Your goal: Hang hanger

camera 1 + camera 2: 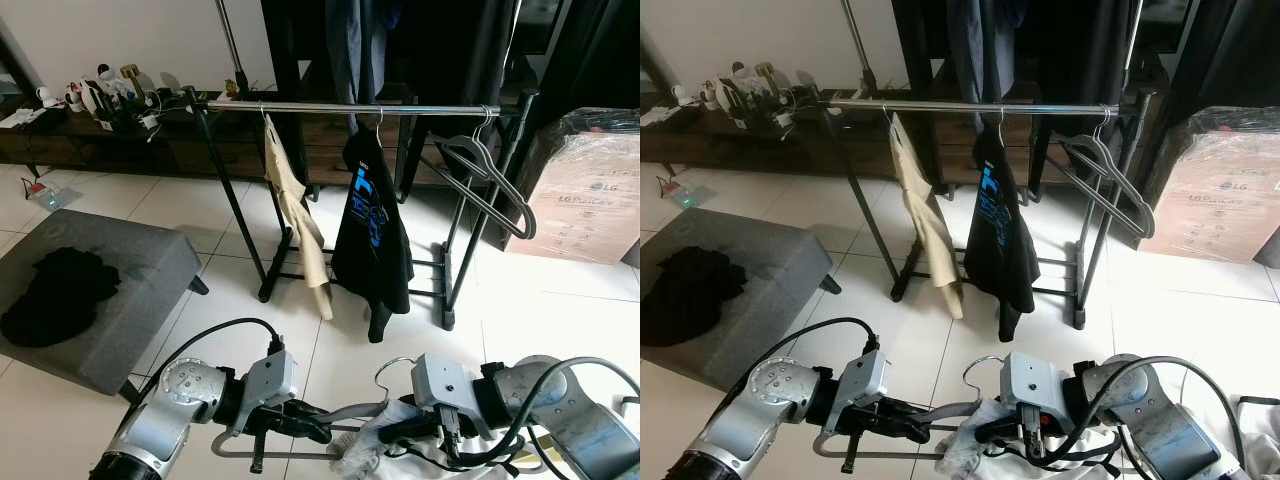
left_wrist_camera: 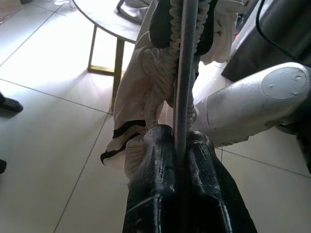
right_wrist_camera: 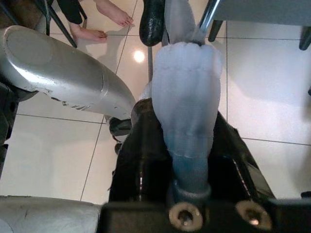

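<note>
Low in front of me I hold a grey hanger (image 1: 393,367) with a white garment (image 1: 388,440) bunched on it. My left gripper (image 1: 312,426) is shut on the hanger's upper shoulder arm. My right gripper (image 1: 402,432) is shut around the cloth-covered part of the hanger (image 3: 187,107). Ahead stands a black clothes rack with a silver rail (image 1: 360,106). A beige garment (image 1: 296,215), a black printed T-shirt (image 1: 370,225) and empty grey hangers (image 1: 490,175) hang from the rail. The rack is well above and beyond both grippers.
A grey ottoman (image 1: 120,260) with a black garment (image 1: 58,295) stands at my left. A wrapped cardboard box (image 1: 590,190) sits at the right of the rack. A low cabinet with small items (image 1: 100,105) lines the back wall. A person's bare feet (image 3: 114,13) are nearby.
</note>
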Robot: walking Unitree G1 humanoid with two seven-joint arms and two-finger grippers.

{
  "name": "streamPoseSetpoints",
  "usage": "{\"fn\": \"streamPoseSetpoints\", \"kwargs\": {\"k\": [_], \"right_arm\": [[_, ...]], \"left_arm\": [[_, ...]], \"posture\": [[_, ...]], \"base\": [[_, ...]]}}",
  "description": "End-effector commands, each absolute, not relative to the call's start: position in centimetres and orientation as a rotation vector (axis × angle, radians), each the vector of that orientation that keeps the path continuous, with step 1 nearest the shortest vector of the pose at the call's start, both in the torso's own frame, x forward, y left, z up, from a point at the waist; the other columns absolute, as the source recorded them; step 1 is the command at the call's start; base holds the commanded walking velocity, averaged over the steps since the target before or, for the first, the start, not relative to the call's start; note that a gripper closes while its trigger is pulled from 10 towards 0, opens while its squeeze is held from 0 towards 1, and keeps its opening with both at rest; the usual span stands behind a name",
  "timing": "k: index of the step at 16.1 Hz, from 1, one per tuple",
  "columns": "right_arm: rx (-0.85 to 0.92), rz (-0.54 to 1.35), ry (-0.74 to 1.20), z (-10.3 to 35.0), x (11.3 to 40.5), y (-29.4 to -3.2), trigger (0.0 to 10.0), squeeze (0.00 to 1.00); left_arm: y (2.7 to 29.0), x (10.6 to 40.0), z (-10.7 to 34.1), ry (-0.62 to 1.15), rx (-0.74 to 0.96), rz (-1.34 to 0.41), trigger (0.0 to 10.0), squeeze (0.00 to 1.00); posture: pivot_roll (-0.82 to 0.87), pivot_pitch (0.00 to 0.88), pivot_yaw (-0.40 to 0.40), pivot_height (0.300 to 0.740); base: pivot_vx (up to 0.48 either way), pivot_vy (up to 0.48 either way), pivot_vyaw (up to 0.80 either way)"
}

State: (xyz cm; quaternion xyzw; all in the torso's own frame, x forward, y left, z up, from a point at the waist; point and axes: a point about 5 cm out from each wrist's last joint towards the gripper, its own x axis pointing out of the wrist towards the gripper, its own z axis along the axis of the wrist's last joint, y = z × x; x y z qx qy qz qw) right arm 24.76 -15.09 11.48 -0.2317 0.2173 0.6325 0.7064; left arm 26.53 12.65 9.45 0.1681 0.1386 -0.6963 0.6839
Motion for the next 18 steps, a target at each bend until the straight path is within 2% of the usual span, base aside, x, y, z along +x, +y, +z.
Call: {"fn": "streamPoseSetpoints", "kwargs": {"k": [1,6,8,9,10,12,15,18], "right_arm": [[-0.491,1.462,0.489,11.0,24.1,-14.4,0.0,0.00],[-0.505,1.446,0.494,10.8,24.4,-14.5,0.0,0.00],[-0.508,1.441,0.492,10.8,24.4,-14.5,0.0,0.00],[-0.511,1.436,0.483,10.9,24.4,-14.6,0.0,0.00],[-0.536,1.441,0.472,11.0,24.2,-14.7,0.0,0.00],[-0.514,1.452,0.435,11.6,24.1,-14.4,0.0,0.00],[-0.509,1.472,0.397,12.4,24.1,-13.9,0.0,0.00],[-0.468,1.538,0.304,14.6,23.5,-13.0,0.0,0.00]], "left_arm": [[13.0,26.4,10.3,0.276,0.350,-1.575,10.0,1.00],[13.9,26.0,10.6,0.304,0.363,-1.599,10.0,1.00],[14.7,26.3,11.2,0.288,0.340,-1.554,10.0,1.00],[15.8,27.1,12.1,0.246,0.285,-1.458,10.0,1.00],[17.4,28.7,13.1,0.159,0.212,-1.247,10.0,1.00],[20.0,30.3,12.8,0.125,0.131,-0.943,10.0,1.00],[20.4,29.6,10.4,0.215,-0.038,-0.840,10.0,1.00],[19.4,28.3,7.5,0.365,-0.146,-0.865,10.0,1.00]], "posture": [[-0.17,0.153,0.077,0.740],[-0.16,0.153,0.076,0.740],[-0.17,0.153,0.076,0.740],[-0.17,0.156,0.077,0.740],[-0.17,0.155,0.078,0.740],[-0.16,0.160,0.078,0.740],[-0.16,0.161,0.074,0.740],[-0.17,0.163,0.071,0.740]], "base": [[0.000,0.000,0.00],[0.000,0.000,0.00],[0.000,0.000,0.00],[0.000,0.000,0.00],[0.000,0.000,0.00],[0.000,0.000,0.00],[0.000,0.000,0.00],[0.000,0.000,0.00]]}}
